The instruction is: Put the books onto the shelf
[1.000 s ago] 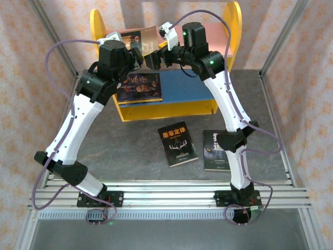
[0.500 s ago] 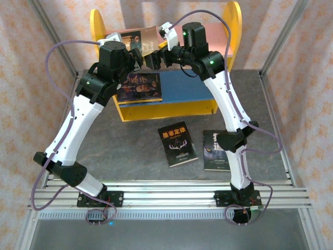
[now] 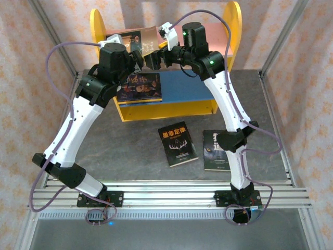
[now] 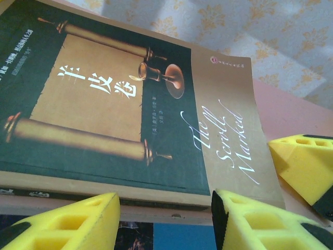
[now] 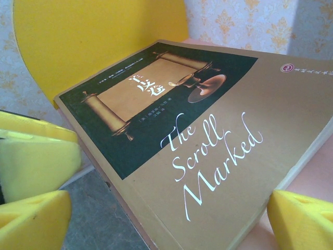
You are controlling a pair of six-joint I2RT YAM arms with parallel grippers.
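The scroll-cover book (image 4: 130, 104) lies on the shelf's (image 5: 93, 41) pink upper board (image 4: 296, 114), its corner seemingly jutting out. My left hand (image 4: 165, 219) is half-open before it and my right hand (image 5: 169, 208) gapes wide. Pulling back carelessly could snag the book and drag it off.

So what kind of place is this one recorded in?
Most likely a lab robot test cell, not a real room: metal frame posts around wallpaper-patterned panels, two arms bolted to an aluminium rail, and a toy-like shelf with books on a grey table.
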